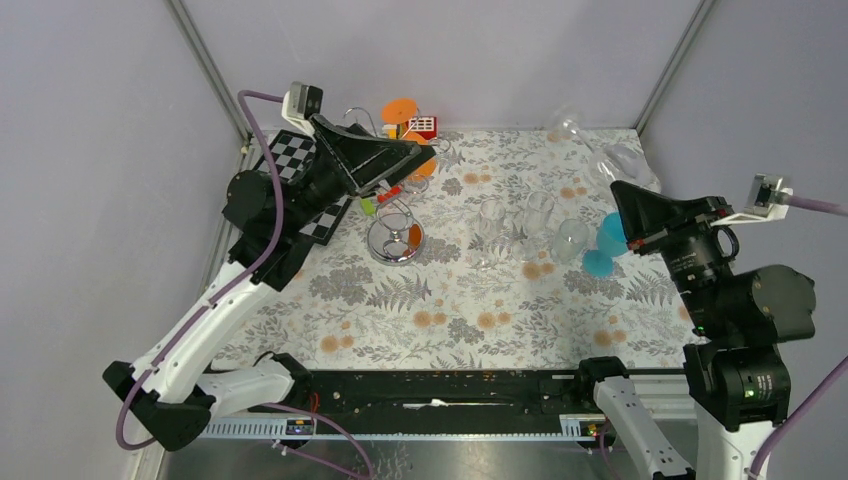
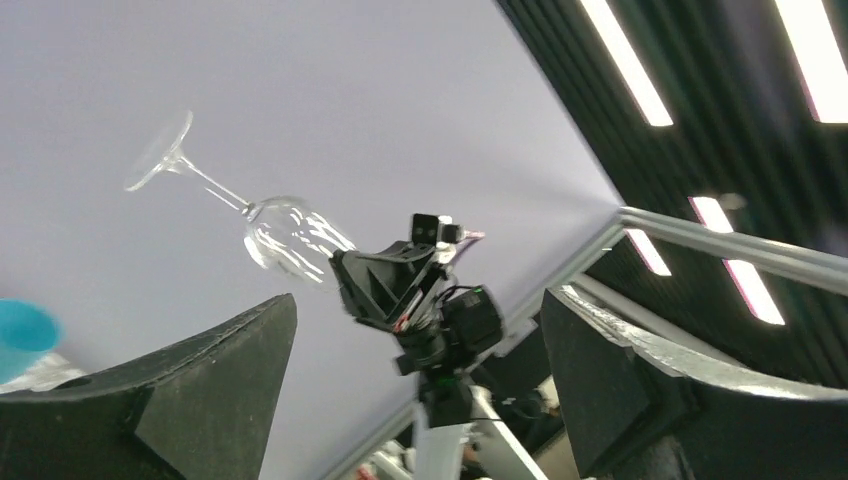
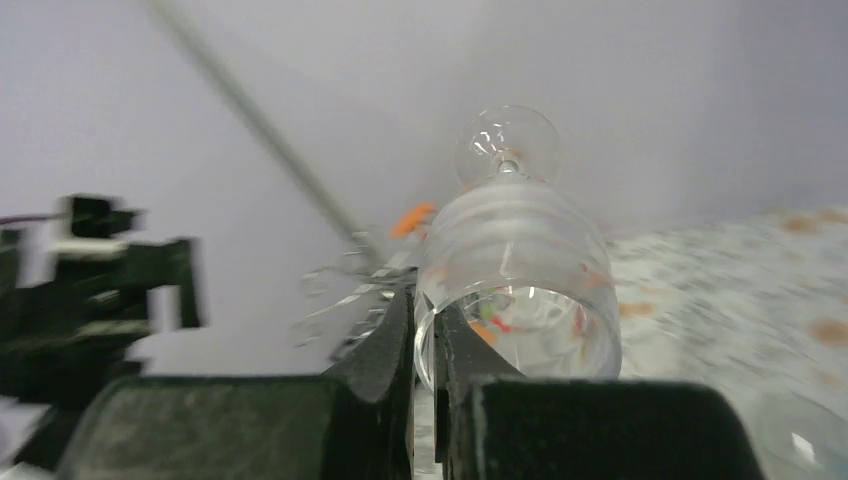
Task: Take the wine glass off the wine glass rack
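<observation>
My right gripper point(image 1: 622, 197) is shut on the rim of a clear wine glass point(image 1: 625, 160) and holds it in the air at the far right, foot pointing to the back wall. In the right wrist view the two fingers pinch the rim, my right gripper point(image 3: 425, 335) on the left edge of the wine glass point(image 3: 520, 270). The left wrist view shows the wine glass point(image 2: 290, 238) held aloft. The silver wire wine glass rack point(image 1: 395, 240) stands at the back left, blurred in the right wrist view point(image 3: 345, 285). My left gripper point(image 1: 425, 152) is open and empty above the rack's arms; its fingers point(image 2: 200, 390) stand wide apart.
An orange glass point(image 1: 400, 108) and a red piece point(image 1: 423, 125) sit at the rack's top. Three clear glasses point(image 1: 538, 215) and a blue glass point(image 1: 603, 248) stand mid-table. A chessboard point(image 1: 296, 160) lies under the left arm. Walls and frame posts close in at the back.
</observation>
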`<state>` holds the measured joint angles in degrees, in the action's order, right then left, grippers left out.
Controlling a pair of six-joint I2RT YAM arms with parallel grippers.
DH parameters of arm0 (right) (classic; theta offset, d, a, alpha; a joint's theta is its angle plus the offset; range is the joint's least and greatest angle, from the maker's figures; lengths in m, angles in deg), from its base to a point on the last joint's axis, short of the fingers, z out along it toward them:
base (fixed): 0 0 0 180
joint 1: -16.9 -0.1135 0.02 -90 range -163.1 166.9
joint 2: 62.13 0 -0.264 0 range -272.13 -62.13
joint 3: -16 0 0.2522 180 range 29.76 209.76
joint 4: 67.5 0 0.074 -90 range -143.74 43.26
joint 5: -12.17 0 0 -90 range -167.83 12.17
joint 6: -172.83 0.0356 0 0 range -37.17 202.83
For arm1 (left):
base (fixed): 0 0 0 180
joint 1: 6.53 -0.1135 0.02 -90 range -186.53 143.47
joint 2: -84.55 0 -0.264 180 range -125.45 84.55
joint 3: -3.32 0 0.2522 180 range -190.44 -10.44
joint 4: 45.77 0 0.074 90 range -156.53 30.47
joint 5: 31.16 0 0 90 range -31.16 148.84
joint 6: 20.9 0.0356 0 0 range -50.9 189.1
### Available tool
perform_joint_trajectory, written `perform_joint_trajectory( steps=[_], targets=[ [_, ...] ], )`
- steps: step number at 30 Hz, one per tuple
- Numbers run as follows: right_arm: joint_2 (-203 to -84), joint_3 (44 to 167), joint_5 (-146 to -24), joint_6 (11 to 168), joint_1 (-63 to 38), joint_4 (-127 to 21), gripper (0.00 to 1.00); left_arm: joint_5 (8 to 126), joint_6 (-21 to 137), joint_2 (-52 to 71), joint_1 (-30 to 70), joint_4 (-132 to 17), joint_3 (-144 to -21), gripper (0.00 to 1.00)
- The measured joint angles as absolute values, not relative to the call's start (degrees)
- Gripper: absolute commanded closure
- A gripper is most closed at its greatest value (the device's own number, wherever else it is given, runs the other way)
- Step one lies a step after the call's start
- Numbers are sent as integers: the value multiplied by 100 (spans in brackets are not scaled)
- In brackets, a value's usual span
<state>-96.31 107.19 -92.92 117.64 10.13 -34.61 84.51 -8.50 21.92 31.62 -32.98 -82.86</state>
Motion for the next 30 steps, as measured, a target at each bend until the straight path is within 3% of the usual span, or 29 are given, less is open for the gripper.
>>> perform_joint_trajectory(
  steps=[5, 13, 19, 30],
  targets=[
    [-9917, 10957, -7664, 10990, 1013, -1972, 100, 8296, 319, 2515, 3059, -4618, -8400, 1],
    [-10962, 11311, -6186, 10243, 1018, -993, 100, 7177, 2496, 3414, 3059, -7099, -8496, 1],
    [-12116, 11941, -5780, 9777, 1173, -774, 100, 6456, 3388, 3720, 3059, -8179, -8544, 1],
    [-13569, 12083, -6274, 9681, 3127, -352, 100, 5604, 4009, 4074, 3059, -8837, -8391, 1]
  ],
)
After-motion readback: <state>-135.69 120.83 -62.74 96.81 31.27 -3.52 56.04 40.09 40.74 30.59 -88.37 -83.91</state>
